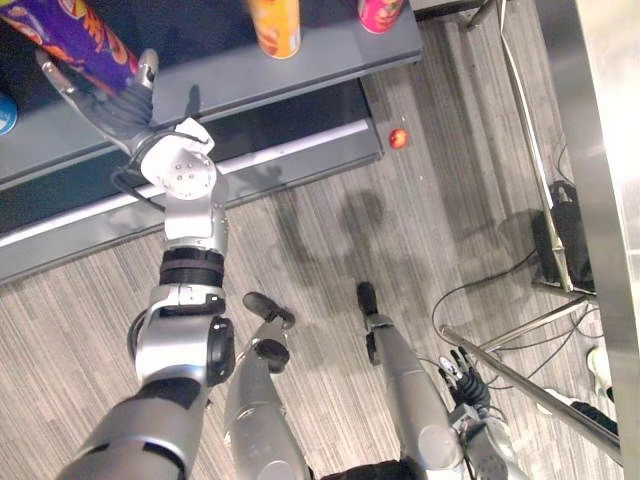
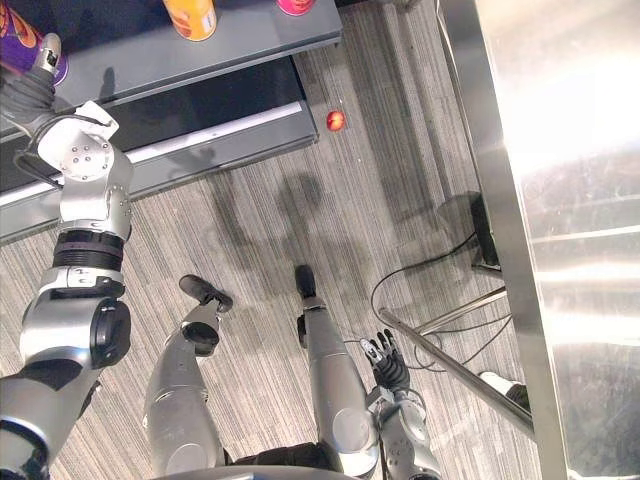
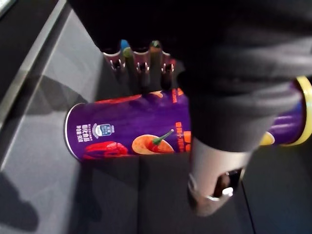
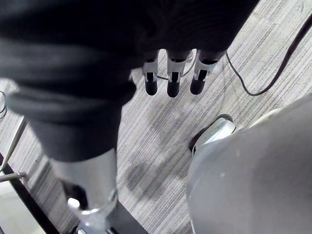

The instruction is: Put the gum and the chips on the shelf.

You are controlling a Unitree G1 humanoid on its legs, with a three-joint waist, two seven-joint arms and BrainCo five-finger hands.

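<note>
One item appears placed: the purple chips can [image 1: 70, 35] stands on the grey shelf [image 1: 320, 60]. The left hand [image 1: 115, 105] spans it, fingers straight, not clamped. The right hand [image 1: 465, 385] hangs low, fingers relaxed, empty. The gum cannot be identified; that step is judged outstanding.

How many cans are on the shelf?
3: a purple cylindrical can standing by the left robot hand, an orange can right of it, a pink can further right. A blue object at the view's edge may be another.
</note>
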